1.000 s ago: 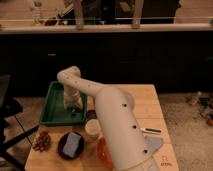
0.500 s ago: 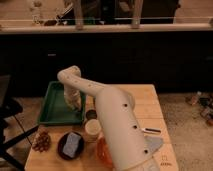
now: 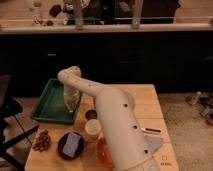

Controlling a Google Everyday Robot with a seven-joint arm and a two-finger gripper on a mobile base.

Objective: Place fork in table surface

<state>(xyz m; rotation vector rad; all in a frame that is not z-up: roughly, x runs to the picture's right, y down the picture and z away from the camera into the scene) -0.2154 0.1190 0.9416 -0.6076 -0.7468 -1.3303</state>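
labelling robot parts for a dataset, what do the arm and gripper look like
The arm is thick, rounded and off-white, with small dark dots along its big near segment. The gripper, over the green tray, looks pale greyish. No loose cables show.

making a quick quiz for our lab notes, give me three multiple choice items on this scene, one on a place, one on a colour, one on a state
1. Where is the gripper?
A. lowered over the right side of the tray
B. raised high in the air
C. folded back against the base

2. What colour is the tray?
A. red
B. green
C. white

3. How do the gripper's jaws stand?
A. spread wide
B. shut
C. out of view

Answers:
1 A, the arm bends down and its end hangs just inside the tray's right rim.
2 B, rim and floor are both green.
3 B, the jaws are drawn together low over the tray.
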